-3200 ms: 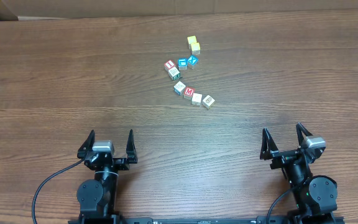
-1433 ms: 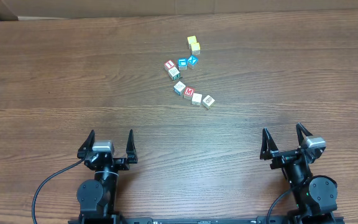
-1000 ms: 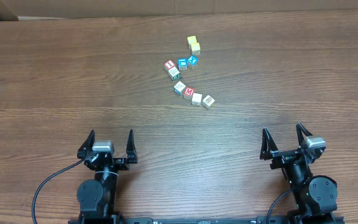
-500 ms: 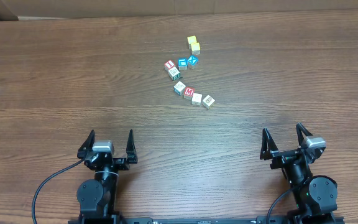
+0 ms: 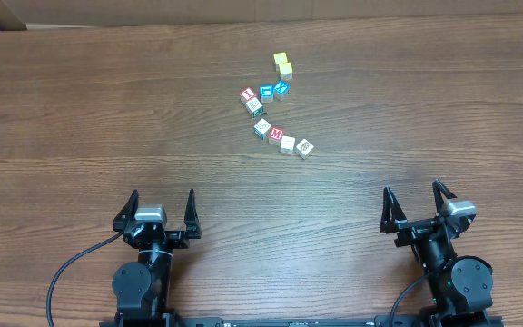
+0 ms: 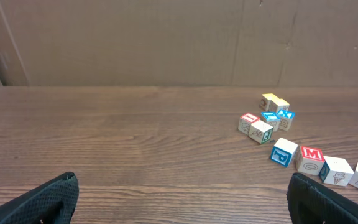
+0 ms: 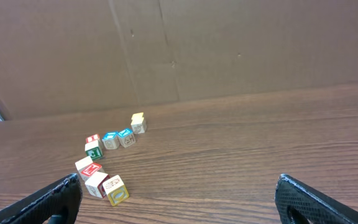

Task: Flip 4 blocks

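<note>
Nearest me, the left gripper [image 5: 162, 194] and the right gripper [image 5: 411, 189] hang well above the front of the table [image 5: 80, 109], each with its jaws spread wide and nothing between them. Well ahead of both, to the right of the left jaws and to the left of the right ones, the blocks [image 5: 277, 135] lie in a short slanting row of four, touching or nearly so. They look light, hard and smooth-faced, so I'd expect a careless pinch to send one skidding. Each wants taking by two opposite side faces, starting with the grey-lettered end block [image 5: 304, 147], whose outer side is free. Beyond sit two more lettered cubes [image 5: 248, 94], two blue-faced cubes [image 5: 267, 92] and, farthest, two yellow cubes [image 5: 281, 59].
</note>
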Controlling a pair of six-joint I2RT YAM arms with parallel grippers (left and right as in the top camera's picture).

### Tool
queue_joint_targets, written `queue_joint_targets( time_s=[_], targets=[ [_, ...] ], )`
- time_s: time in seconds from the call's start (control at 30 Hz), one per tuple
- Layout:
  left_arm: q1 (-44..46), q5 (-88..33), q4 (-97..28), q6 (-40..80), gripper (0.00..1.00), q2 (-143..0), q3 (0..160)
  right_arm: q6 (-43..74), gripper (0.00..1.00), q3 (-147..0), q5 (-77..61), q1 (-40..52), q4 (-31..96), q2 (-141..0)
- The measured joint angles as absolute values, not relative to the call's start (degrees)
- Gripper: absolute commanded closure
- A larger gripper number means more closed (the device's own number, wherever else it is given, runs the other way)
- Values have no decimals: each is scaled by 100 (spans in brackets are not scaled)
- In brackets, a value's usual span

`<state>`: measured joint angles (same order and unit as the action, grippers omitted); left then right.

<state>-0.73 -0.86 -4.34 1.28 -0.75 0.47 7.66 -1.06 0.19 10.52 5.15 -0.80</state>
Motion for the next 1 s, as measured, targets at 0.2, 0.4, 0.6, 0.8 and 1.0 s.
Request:
queue_joint_targets(
  time_s=[0.2,0.4,0.6,0.8,1.0],
  targets=[
    [-73,-86,-434,128,0,-75,47,766,0,-106,19,1052,515,-80],
    [-73,-86,-434,128,1,-75,47,768,0,-106,21,1052,517,-80],
    [-73,-86,-434,128,0,-75,47,766,0,-106,21,1052,517,-80],
    [-73,-84,-434,128,0,-75,47,766,0,-106,19,1052,517,-80],
    [-73,-95,-460,307,0,-75,58,764,0,-106,21,1055,519,-80]
  ],
)
